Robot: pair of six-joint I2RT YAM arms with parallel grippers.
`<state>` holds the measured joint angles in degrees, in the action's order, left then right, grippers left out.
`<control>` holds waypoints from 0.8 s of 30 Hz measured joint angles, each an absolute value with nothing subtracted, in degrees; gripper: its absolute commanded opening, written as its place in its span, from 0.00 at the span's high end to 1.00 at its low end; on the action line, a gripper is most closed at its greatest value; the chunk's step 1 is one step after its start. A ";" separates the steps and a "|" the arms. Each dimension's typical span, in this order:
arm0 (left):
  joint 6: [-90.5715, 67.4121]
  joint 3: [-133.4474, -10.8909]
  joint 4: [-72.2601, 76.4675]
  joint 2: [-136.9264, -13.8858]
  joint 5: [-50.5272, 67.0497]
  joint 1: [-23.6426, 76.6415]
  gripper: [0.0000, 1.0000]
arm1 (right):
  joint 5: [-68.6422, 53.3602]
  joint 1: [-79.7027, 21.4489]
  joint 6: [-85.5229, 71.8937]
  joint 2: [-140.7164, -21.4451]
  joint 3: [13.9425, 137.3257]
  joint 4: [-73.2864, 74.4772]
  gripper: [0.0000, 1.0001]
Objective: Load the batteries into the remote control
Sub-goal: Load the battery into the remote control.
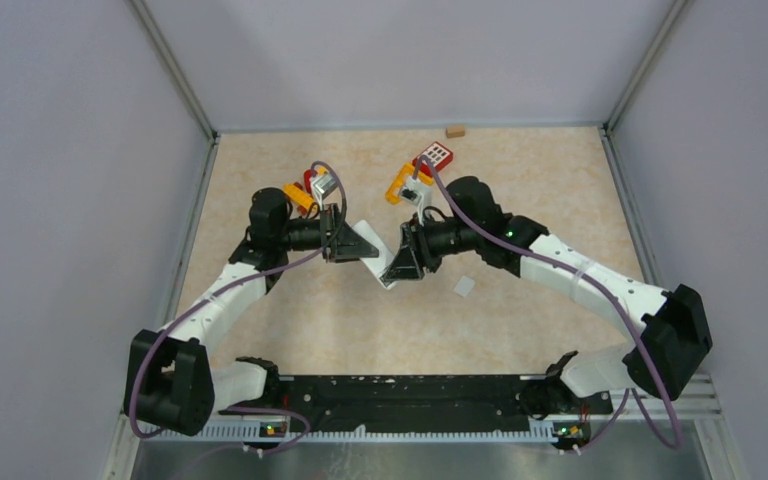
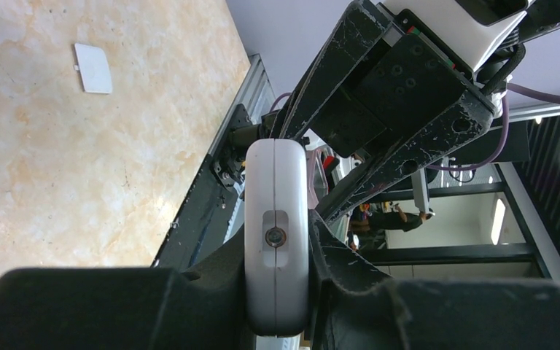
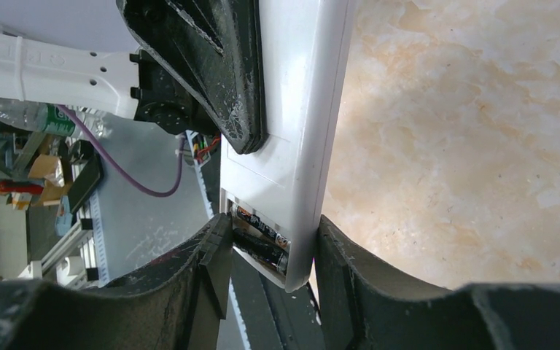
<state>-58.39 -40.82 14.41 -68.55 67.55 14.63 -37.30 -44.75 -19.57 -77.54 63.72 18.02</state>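
The white remote control [image 1: 376, 252] hangs above the table between both arms. My left gripper [image 1: 358, 243] is shut on one end of it; in the left wrist view the remote [image 2: 277, 189] is seen end-on, clamped between the fingers of that gripper [image 2: 277, 292]. My right gripper [image 1: 400, 262] straddles the other end, its jaws close on either side with a thin gap on one side. The right wrist view shows the remote [image 3: 299, 109] with its back compartment uncovered and two batteries inside, one with an orange-brown label [image 3: 262, 224], one dark [image 3: 264, 249], between the fingers of the right gripper [image 3: 273, 292].
A small white square cover [image 1: 465, 286] lies flat on the table to the right of the grippers, also seen in the left wrist view as the cover [image 2: 92, 68]. A red item with white buttons [image 1: 436, 155] and a small brown block [image 1: 455, 130] sit near the back wall.
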 measured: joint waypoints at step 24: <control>-55.53 -42.24 9.89 -68.79 66.54 14.63 1.00 | -33.76 -44.73 -20.58 -76.62 62.98 17.23 0.24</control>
